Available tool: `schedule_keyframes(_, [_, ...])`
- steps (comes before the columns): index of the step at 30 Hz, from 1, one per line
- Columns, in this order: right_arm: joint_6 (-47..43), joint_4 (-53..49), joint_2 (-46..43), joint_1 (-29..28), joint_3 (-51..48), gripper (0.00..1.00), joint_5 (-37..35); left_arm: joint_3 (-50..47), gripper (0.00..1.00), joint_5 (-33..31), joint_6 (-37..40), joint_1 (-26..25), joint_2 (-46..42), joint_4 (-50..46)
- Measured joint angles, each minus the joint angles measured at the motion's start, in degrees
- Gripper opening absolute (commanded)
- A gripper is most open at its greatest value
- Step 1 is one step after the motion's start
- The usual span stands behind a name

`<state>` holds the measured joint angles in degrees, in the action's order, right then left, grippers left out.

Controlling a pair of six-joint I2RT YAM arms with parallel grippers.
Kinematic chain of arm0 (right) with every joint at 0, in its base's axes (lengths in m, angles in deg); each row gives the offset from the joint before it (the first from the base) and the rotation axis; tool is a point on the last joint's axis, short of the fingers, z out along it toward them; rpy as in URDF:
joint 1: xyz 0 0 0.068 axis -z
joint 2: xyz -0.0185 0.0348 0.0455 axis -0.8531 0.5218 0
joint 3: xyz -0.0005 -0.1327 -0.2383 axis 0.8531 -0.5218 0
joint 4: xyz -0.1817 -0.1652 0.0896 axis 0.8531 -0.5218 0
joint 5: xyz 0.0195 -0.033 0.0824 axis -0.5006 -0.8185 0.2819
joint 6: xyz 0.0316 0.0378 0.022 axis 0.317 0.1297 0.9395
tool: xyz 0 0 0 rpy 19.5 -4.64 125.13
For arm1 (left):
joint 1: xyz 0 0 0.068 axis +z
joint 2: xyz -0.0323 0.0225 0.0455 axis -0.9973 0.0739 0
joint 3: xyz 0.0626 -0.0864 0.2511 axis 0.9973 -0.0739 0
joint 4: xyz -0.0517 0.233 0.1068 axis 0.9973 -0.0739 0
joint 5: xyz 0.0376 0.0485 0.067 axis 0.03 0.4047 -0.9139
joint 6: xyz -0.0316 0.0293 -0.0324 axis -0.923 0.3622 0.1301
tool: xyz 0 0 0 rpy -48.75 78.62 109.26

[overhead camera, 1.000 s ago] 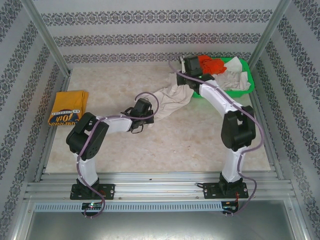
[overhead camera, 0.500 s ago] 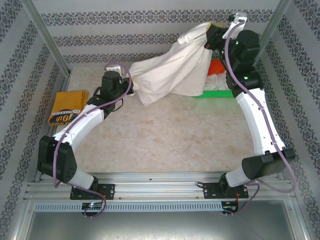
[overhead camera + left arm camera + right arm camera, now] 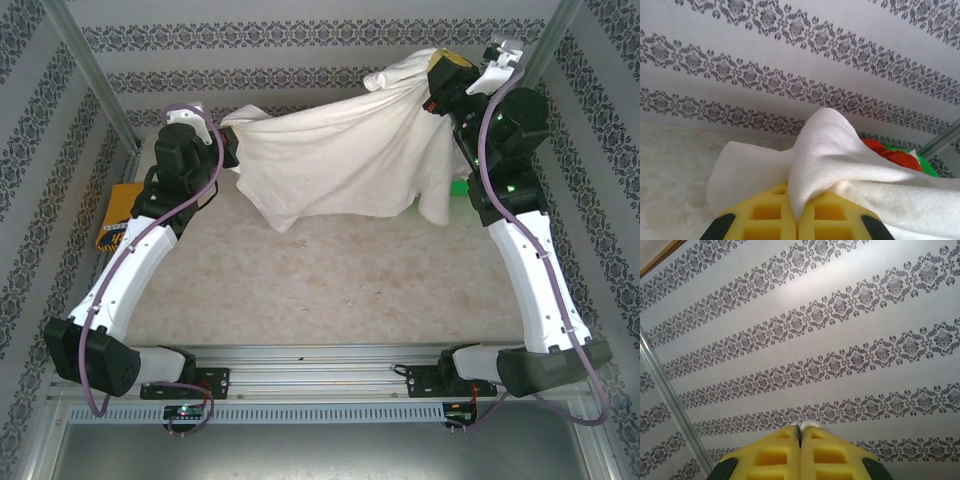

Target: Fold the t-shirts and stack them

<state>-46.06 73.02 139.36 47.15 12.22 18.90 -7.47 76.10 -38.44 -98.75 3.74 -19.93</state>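
Clamped shut, the left gripper is seen raised over the far left of the table, its yellow fingers pressed together on a corner of the cream-white t-shirt. In the left wrist view the cloth is bunched up out of the seam between the pads. From that grip the shirt is stretched away to the right gripper, held higher near the back wall. Its fingers are likewise closed tight, with a sliver of white cloth seen at their tips. Between the two grippers the shirt is hung as a wide sheet, its lower edge drooping toward the table; whether it touches cannot be told. Left of the left gripper and nearer the arm bases, a folded mustard-yellow t-shirt with dark lettering is laid flat on the table. Beneath the right gripper, past the hanging cloth, a green basket is partly seen, with an orange-red t-shirt in it.
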Motion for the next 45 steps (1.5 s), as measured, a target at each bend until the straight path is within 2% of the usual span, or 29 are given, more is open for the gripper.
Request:
schedule_keyframes(6, [0.0, -0.5, 7.3, -0.6, 5.5, 0.0, 2.6, -8.1, 0.0, 4.5, -2.2, -2.4, 1.2, 1.4])
schedule_keyframes(11, [-0.7, -3.6, 16.0, -4.0, 12.9, 0.0, 4.4, -15.8, 0.0, 6.4, -3.7, -9.6, 2.2, 3.1])
schedule_keyframes(19, [-3.5, -11.3, 31.1, -14.1, 26.4, 0.0, 8.0, -26.8, 0.01, 7.0, -9.1, -22.5, 2.1, 11.3])
schedule_keyframes(20, [-3.8, -12.3, 32.8, -15.1, 28.0, 0.0, 8.6, -27.6, 0.1, 7.0, -9.6, -23.8, 2.1, 12.5])
schedule_keyframes(22, [-4.3, -14.6, 37.2, -17.8, 32.2, 0.0, 9.8, -29.1, 0.47, 7.0, -10.7, -26.4, 2.3, 15.3])
schedule_keyframes(23, [-4.5, -15.5, 38.9, -18.8, 33.6, 0.1, 10.3, -29.7, 0.61, 7.0, -11.1, -27.1, 2.3, 16.5])
schedule_keyframes(25, [-5.1, -17.9, 42.4, -21.2, 36.4, 0.45, 11.5, -31.1, 0.86, 6.4, -11.9, -27.6, 2.4, 18.3])
schedule_keyframes(27, [-5.7, -19.6, 44.0, -23.0, 36.6, 0.63, 11.9, -32.4, 1.0, 4.8, -12.2, -27.5, 2.2, 18.9])
schedule_keyframes(28, [-5.9, -20.0, 44.2, -23.7, 35.9, 0.7, 11.9, -33.2, 1.0, 3.8, -12.3, -27.5, 1.8, 18.9])
schedule_keyframes(30, [-6.1, -18.5, 42.7, -24.5, 31.5, 0.75, 11.4, -35.1, 1.0, 2.0, -12.3, -27.5, -0.1, 18.2])
schedule_keyframes(37, [-3.1, -7.5, 22.9, -21.0, -6.6, 0.77, 3.4, -42.5, 1.0, -5.4, -12.3, -26.1, -15.8, 10.1])
schedule_keyframes(40, [-1.3, -4.5, 15.5, -20.3, -19.7, 0.77, -0.1, -43.1, 1.0, -7.7, -12.5, -20.4, -20.0, 5.7])
schedule_keyframes(45, [1.7, -2.5, 8.9, -24.2, -36.0, 0.78, -3.4, -43.0, 1.0, -8.7, -13.9, -4.5, -19.2, 0.4])
